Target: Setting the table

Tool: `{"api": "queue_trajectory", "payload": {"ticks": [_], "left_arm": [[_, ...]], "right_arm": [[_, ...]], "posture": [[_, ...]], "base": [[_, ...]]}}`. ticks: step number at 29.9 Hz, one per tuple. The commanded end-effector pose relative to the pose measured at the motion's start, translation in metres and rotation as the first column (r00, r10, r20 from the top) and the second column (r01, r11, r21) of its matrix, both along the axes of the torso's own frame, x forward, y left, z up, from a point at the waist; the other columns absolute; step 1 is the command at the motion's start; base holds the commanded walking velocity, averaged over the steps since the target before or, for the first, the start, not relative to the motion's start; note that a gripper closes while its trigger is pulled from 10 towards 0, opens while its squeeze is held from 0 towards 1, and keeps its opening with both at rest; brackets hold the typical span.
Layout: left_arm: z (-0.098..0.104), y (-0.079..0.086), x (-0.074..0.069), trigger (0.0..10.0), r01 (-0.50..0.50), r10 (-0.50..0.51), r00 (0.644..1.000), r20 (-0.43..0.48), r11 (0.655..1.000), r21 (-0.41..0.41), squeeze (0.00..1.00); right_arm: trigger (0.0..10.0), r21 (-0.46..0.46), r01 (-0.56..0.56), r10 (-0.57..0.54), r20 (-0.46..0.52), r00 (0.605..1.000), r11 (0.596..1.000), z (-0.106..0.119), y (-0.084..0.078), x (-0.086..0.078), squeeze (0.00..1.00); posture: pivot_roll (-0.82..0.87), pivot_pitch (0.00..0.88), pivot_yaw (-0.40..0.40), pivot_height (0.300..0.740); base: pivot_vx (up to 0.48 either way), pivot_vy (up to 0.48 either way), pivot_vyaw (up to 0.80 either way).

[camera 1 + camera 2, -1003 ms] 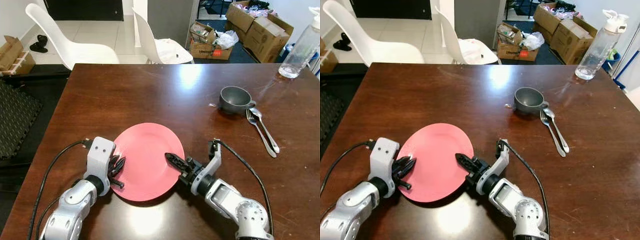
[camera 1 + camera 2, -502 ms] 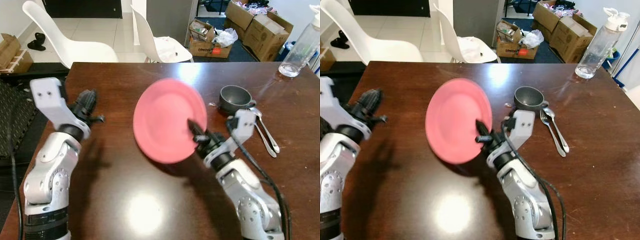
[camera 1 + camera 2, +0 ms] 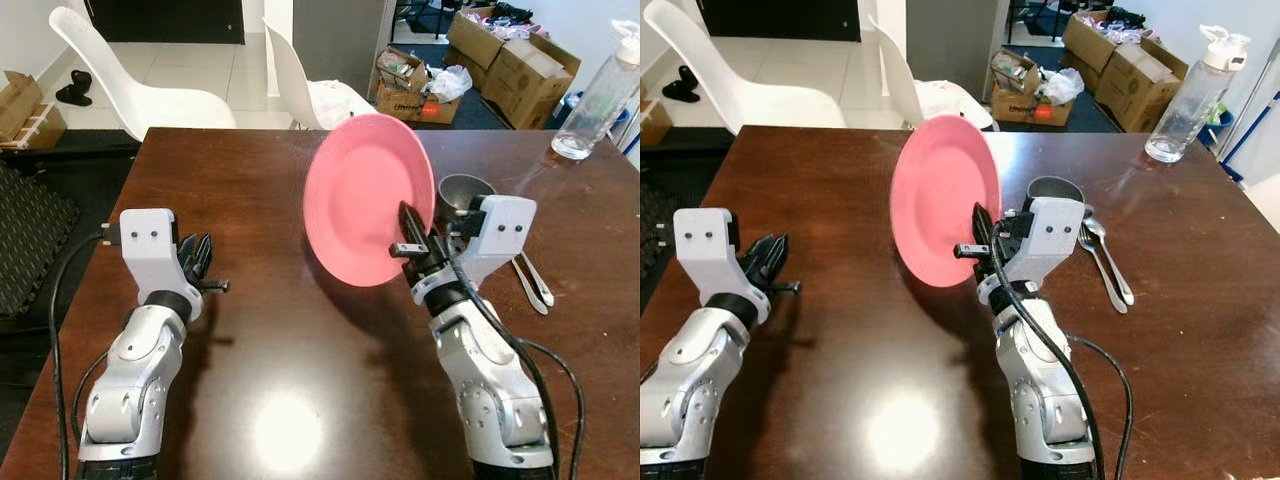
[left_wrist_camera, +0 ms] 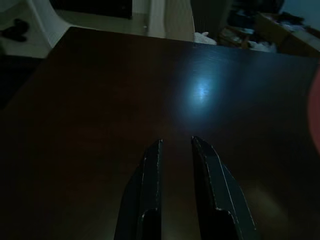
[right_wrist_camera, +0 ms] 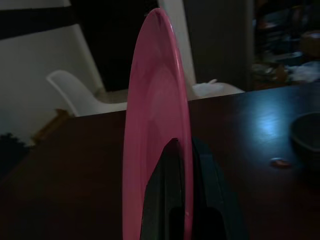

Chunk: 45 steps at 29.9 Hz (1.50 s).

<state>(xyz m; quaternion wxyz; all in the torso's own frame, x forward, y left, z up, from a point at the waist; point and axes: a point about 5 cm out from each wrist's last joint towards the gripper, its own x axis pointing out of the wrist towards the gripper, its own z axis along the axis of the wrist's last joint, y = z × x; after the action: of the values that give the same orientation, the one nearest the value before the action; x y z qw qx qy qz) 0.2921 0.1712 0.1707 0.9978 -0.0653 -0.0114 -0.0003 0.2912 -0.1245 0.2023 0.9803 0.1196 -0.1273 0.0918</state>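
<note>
Surroundings: dark brown wooden table (image 3: 300, 400), glossy, with a ceiling-light glare near its front edge. One grey cup (image 3: 465, 192) on the right half, partly hidden behind the raised plate and the right wrist housing. Just beside the cup, one fork (image 3: 1098, 262) and one spoon (image 3: 1112, 256), lying side by side. One clear water bottle (image 3: 1185, 100) at the far right corner. Beyond the table, two white chairs (image 3: 150, 85) and several cardboard boxes (image 3: 525, 60), count uncertain at this distance.

Task item: one pink plate (image 3: 368, 200), round, plain, matte. It is held off the table, nearly upright, above the centre-right of the tabletop, its face turned toward the robot's left.

Right gripper (image 3: 412, 238): clamped on the plate's lower rim, one finger on each face, as the right wrist view confirms.

Left gripper (image 4: 175, 150): holds nothing, fingers slightly parted, hovering over bare wood on the left side, well apart from the plate.
</note>
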Motion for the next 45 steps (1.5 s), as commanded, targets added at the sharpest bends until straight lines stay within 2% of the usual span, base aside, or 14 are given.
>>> {"api": "queue_trajectory", "payload": {"ticks": [1, 5, 12, 34, 45], "left_arm": [[-0.008, -0.001, -0.002, 10.0, -0.009, 0.009, 1.0, -0.023, 1.0, 0.004, 0.0], [-0.01, -0.005, -0.002, 10.0, -0.009, 0.009, 1.0, -0.025, 1.0, 0.005, 0.0], [-0.011, -0.011, -0.003, 10.0, 0.007, -0.007, 1.0, -0.026, 1.0, 0.01, 0.0], [-0.011, -0.01, -0.005, 10.0, 0.007, -0.007, 1.0, -0.024, 1.0, 0.02, 0.0], [-0.012, -0.011, -0.004, 10.0, 0.01, -0.01, 1.0, -0.025, 1.0, 0.025, 0.0]], "right_arm": [[10.0, -0.01, 0.022, -0.022, 0.016, 1.0, 1.0, 0.0, -0.001, 0.001, 0.0], [10.0, -0.048, 0.046, -0.045, 0.012, 0.999, 0.998, -0.005, -0.001, 0.003, 0.0], [10.0, -0.061, 0.057, -0.057, -0.002, 0.998, 0.997, -0.012, -0.001, 0.003, 0.0], [10.0, -0.071, 0.075, -0.076, -0.011, 0.997, 0.995, -0.017, 0.0, 0.006, 0.0], [10.0, -0.071, 0.081, -0.082, -0.014, 0.997, 0.994, -0.019, -0.001, 0.006, 0.0]], "posture": [[-0.08, 0.011, 0.037, 0.74], [-0.09, 0.01, 0.036, 0.74], [-0.09, 0.013, 0.036, 0.74], [-0.08, 0.018, 0.038, 0.74], [-0.08, 0.02, 0.042, 0.74]], "base": [[0.0, 0.0, 0.0], [0.0, 0.0, 0.0], [-0.077, 0.0, 0.0], [-0.33, 0.0, 0.0], [0.0, 0.0, 0.0]]}}
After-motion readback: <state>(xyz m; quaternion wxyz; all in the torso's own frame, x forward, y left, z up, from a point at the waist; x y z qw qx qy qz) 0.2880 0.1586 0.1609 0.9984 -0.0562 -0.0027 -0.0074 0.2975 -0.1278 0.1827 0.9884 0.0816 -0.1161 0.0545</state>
